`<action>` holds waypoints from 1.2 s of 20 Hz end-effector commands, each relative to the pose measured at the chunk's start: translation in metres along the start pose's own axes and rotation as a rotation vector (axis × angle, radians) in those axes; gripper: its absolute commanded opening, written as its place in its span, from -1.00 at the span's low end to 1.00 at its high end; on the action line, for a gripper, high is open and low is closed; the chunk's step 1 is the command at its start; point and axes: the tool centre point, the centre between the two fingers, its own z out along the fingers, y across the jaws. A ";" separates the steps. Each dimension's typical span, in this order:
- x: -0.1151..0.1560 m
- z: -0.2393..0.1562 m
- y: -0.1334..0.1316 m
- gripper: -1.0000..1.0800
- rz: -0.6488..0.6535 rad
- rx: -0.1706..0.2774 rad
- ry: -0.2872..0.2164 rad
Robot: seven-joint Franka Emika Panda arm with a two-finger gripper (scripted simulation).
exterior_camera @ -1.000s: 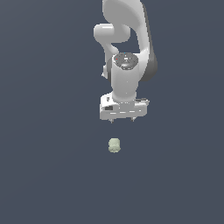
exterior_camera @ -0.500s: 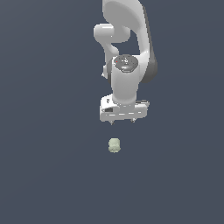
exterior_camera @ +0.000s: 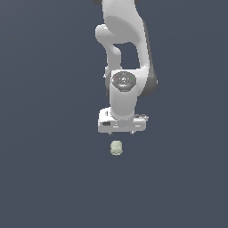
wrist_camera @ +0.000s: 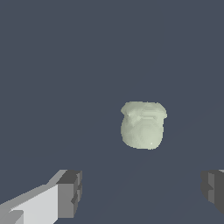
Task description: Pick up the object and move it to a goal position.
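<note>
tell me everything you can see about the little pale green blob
The blob is a small, pale grey-green lump, roundish with a flatter, slightly wider cap-like top and bumpy, matte sides. It looks whole and lies alone on the plain dark grey surface. Nothing touches it. In the exterior view it sits just below the white hand, slightly toward that view's left of the hand's middle, and is far narrower than the hand. In the wrist view it lies beyond the two spread dark fingertips, not between them.

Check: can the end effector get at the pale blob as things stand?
Probably yes. The end effector is open, wider than the blob, with nothing between them; the blob sits ahead of the fingers, not yet between them.
</note>
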 end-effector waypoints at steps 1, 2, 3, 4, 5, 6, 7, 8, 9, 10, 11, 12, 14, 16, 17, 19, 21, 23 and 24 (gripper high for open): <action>0.009 0.012 0.007 0.92 0.019 -0.006 -0.004; 0.013 0.016 0.009 0.92 0.025 -0.008 -0.006; 0.015 0.020 0.011 0.92 0.031 -0.011 -0.007; 0.018 0.023 0.013 0.92 0.037 -0.013 -0.008; 0.020 0.027 0.015 0.92 0.042 -0.014 -0.009; 0.022 0.030 0.017 0.92 0.046 -0.016 -0.010; 0.024 0.032 0.018 0.92 0.050 -0.018 -0.011; 0.026 0.035 0.019 0.92 0.053 -0.019 -0.012; 0.027 0.037 0.020 0.92 0.056 -0.020 -0.012; 0.028 0.038 0.021 0.92 0.058 -0.021 -0.013; 0.029 0.040 0.022 0.92 0.060 -0.022 -0.013; 0.029 0.040 0.022 0.92 0.061 -0.022 -0.013; 0.030 0.041 0.022 0.92 0.062 -0.022 -0.013; 0.029 0.041 0.022 0.92 0.061 -0.022 -0.014; 0.029 0.042 0.023 0.92 0.061 -0.022 -0.014; 0.028 0.047 0.023 0.92 0.061 -0.022 -0.014; 0.028 0.055 0.023 0.92 0.061 -0.022 -0.014; 0.028 0.065 0.023 0.92 0.062 -0.022 -0.014; 0.028 0.071 0.023 0.92 0.062 -0.022 -0.014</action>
